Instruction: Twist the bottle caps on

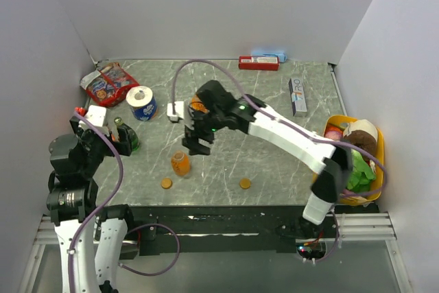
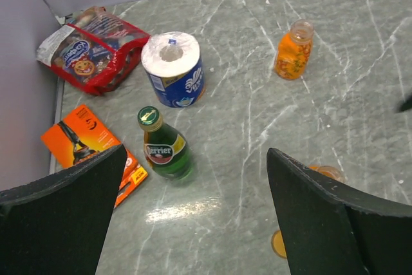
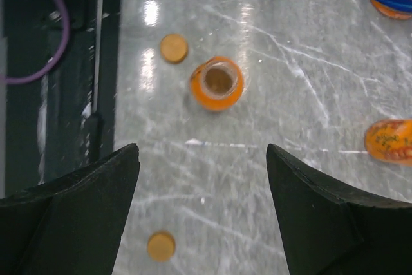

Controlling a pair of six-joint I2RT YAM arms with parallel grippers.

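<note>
Two small orange bottles stand uncapped. One (image 1: pixel 180 163) is near the front, seen from above in the right wrist view (image 3: pixel 217 84) with its neck open. The other (image 1: pixel 197 106) stands farther back, half hidden behind my right arm, and shows in the left wrist view (image 2: pixel 293 49) and the right wrist view (image 3: pixel 389 141). Two orange caps lie flat on the table: one (image 1: pixel 166 183) (image 3: pixel 174 47) beside the near bottle, one (image 1: pixel 245 184) (image 3: pixel 161 246) to the right. My right gripper (image 1: pixel 195 143) (image 3: pixel 201 152) is open and empty, above the table just behind the near bottle. My left gripper (image 1: pixel 118 143) (image 2: pixel 196 151) is open and empty at the left.
A green glass bottle (image 2: pixel 164 146) stands close in front of my left gripper, with an orange box (image 2: pixel 90 143), a toilet-paper roll (image 2: pixel 172 69) and a snack bag (image 2: pixel 90 49) nearby. A red box (image 1: pixel 258 62) lies at the back. A yellow basket (image 1: pixel 378 149) of toys stands at the right edge.
</note>
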